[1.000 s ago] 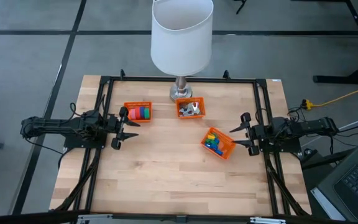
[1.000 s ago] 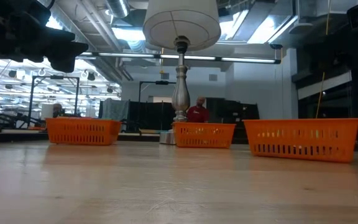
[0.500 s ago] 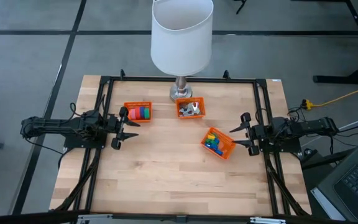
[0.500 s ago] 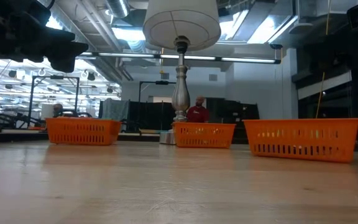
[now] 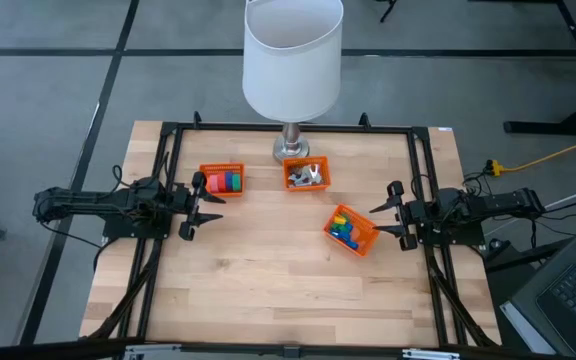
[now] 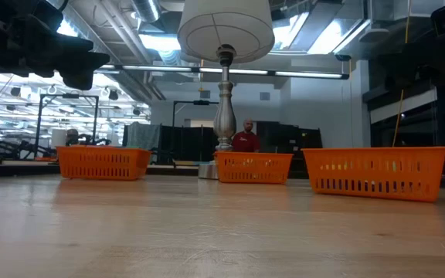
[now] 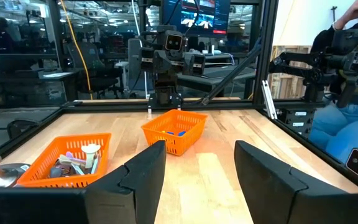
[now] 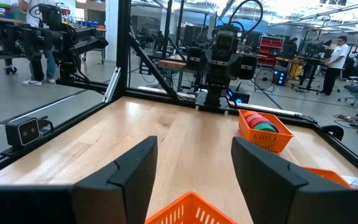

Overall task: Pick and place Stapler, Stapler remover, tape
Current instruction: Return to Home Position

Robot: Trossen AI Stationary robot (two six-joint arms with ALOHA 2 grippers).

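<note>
Tape rolls (image 5: 228,182) in an orange basket (image 5: 221,166); left gripper (image 5: 200,205), right gripper (image 5: 393,216): fingers (image 7: 143,171) apart.

high: straight down | low: tabletop level | wrists: seemingly face-to-face | shared: table (image 5: 268,290)

My left arm (image 5: 98,205) and right arm (image 5: 488,205) lie low on opposite sides, facing each other. My left gripper (image 5: 200,205) and right gripper (image 5: 393,215) each hold 2 fingers spread apart.

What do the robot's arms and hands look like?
The left arm and right arm are dark, nearly black, slim and jointed, with black cables along them. The left gripper and right gripper each end in two broad, dark, wedge-shaped fingers.
</note>
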